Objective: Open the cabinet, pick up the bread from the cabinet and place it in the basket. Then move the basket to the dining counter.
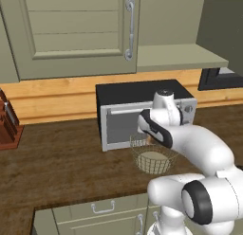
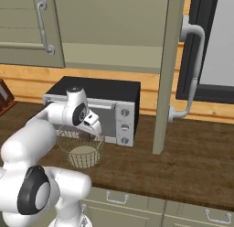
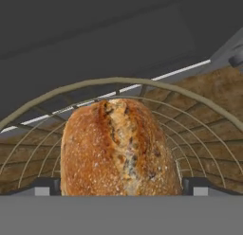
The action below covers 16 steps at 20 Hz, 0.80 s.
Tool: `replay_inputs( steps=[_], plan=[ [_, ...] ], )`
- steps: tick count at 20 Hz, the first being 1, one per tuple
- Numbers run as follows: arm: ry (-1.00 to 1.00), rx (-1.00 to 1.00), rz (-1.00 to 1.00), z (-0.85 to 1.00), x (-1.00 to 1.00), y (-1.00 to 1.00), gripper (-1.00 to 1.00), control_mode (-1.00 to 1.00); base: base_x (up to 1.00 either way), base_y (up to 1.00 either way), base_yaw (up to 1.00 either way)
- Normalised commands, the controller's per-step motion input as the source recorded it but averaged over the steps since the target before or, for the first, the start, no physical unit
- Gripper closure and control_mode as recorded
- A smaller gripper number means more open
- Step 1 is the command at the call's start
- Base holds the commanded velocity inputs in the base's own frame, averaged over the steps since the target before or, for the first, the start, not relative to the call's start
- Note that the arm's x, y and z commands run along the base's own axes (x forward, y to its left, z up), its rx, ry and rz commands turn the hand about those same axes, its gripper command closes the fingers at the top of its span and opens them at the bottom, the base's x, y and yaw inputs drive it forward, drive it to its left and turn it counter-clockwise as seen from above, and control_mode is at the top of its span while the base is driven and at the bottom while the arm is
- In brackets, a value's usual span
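Leftmost, a knife block (image 1: 8, 127) stands on the wooden bench (image 1: 57, 167). Centre, a wire basket (image 1: 153, 158) sits before the microwave (image 1: 123, 115). Above its rim, the tool (image 3: 121, 189) has its fingers wide apart, the bread (image 3: 121, 149) between them, over the basket. Rightward, a cabinet (image 2: 165, 70) door stands open. Likely light and crusty, the loaf suits a gentle side grip; the basket, stiff and light, lifts by its rim.

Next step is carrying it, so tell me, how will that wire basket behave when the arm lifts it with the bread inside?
The basket is thin open mesh, so it is probably light and its rim may flex under a pinch. Its round bowl shape on a small pale base suggests it could tip if gripped off-centre. The bread, once let go inside, may shift or roll.
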Motion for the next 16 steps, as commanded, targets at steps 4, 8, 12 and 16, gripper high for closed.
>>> replay_inputs(
  steps=[4,8,12,16],
  plan=[
    [-0.02,0.00,-0.04,0.22,0.04,-0.01,-1.00,-1.00,0.00,0.00,0.00],
    [0.00,0.00,0.00,0.04,0.06,0.00,-1.00,-1.00,0.00,0.00,0.00],
    [0.00,-0.02,0.00,-0.01,-0.15,0.00,-1.00,-1.00,0.00,0.00,0.00],
    [0.03,-0.09,0.00,-0.21,-0.16,0.06,-1.00,-1.00,0.00,0.00,0.00]
  ],
)
